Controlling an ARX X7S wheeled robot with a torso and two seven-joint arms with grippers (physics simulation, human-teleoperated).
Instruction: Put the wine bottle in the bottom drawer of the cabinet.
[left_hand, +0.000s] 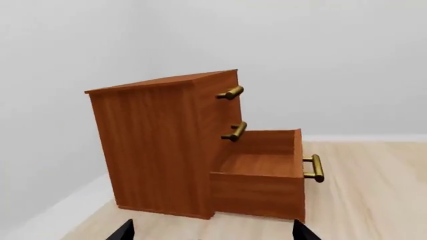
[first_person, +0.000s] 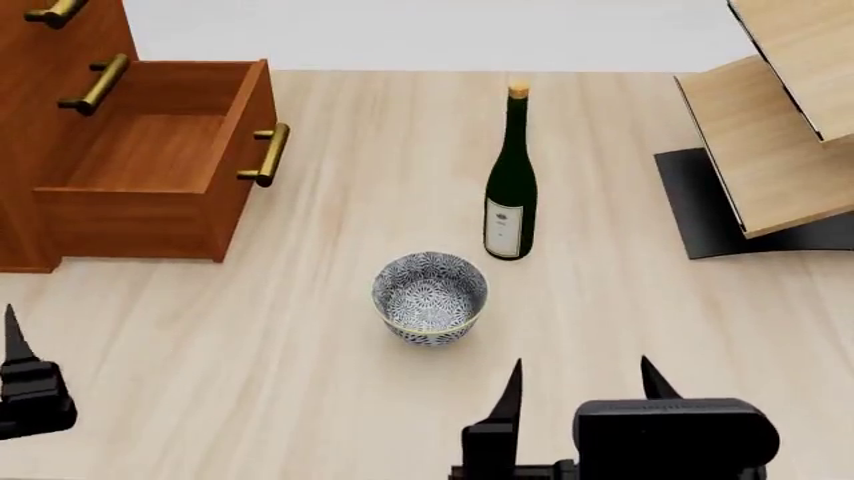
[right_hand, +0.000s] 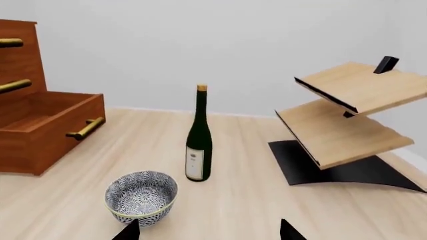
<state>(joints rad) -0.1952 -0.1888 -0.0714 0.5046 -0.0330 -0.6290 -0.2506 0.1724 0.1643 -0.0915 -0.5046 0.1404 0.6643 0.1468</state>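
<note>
The dark green wine bottle (first_person: 509, 190) stands upright on the pale wood floor, cork up and white label facing me; it also shows in the right wrist view (right_hand: 199, 140). The reddish-brown cabinet (first_person: 54, 40) is at the far left, and its bottom drawer (first_person: 147, 165) is pulled out and empty, also in the left wrist view (left_hand: 263, 172). My right gripper (first_person: 581, 395) is open and empty, near me and short of the bottle. My left gripper (left_hand: 212, 231) is open and empty, facing the cabinet (left_hand: 157, 145); in the head view only one finger (first_person: 16, 340) shows at the left edge.
A blue-patterned bowl (first_person: 430, 297) sits between my right gripper and the bottle, slightly left; it shows in the right wrist view (right_hand: 141, 196). A pale wood rack on a black base (first_person: 774, 150) stands at the right. Two upper drawers are shut.
</note>
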